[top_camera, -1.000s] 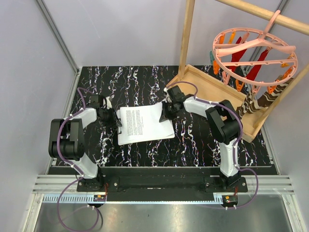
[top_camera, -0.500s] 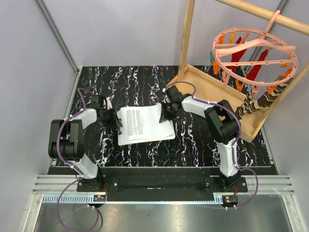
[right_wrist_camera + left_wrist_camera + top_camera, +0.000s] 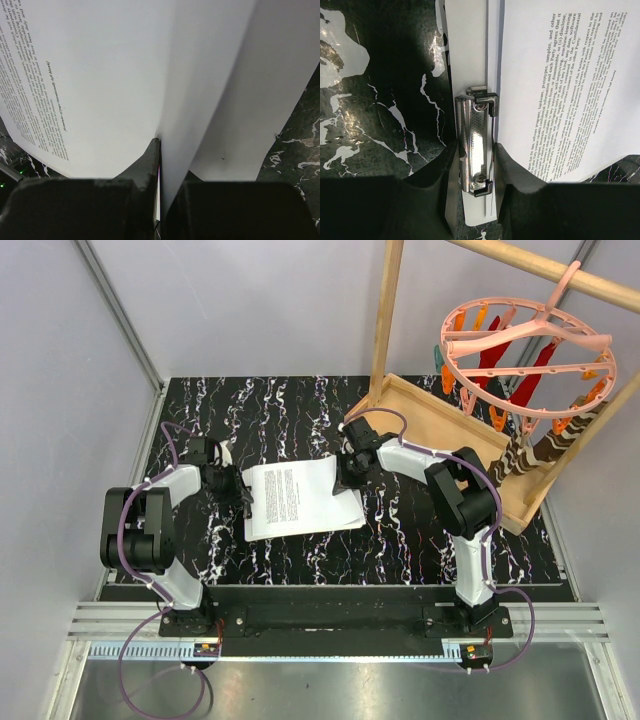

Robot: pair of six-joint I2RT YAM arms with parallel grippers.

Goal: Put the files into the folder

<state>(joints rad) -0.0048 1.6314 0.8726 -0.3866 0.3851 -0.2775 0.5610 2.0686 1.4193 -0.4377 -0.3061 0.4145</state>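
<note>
Two arms reach in over a black bench (image 3: 280, 410) veined with white like marble, closed in by plain grey walls (image 3: 250, 300) on the left and far sides. At the far right of the bench a shallow wooden tray (image 3: 430, 420) lies at an angle. Wooden poles (image 3: 385, 320) rise around the tray, and a pink ring hanger (image 3: 520, 350) hung with orange, red and green pegs sits above it.

The folder (image 3: 465, 45) lies flat near the middle of the bench, its short clipped edge toward the left. The files (image 3: 295, 490) rest on top of it with the block of print facing up, and the folder's white board shows past them along the near edge. In the left wrist view the left edge of the files sits just beside the metal clip (image 3: 472, 125). Whether it goes under the clip I cannot tell.

The left hand (image 3: 475, 147) is low at the folder's left end, its two fingers pressed against either side of the metal clip. The right hand (image 3: 161, 160) is at the right end, pinching the right edge of the files between fingers closed almost together. There the paper lifts off the board and bends into a soft fold above the fingers, while the left part stays flat on the folder.
</note>
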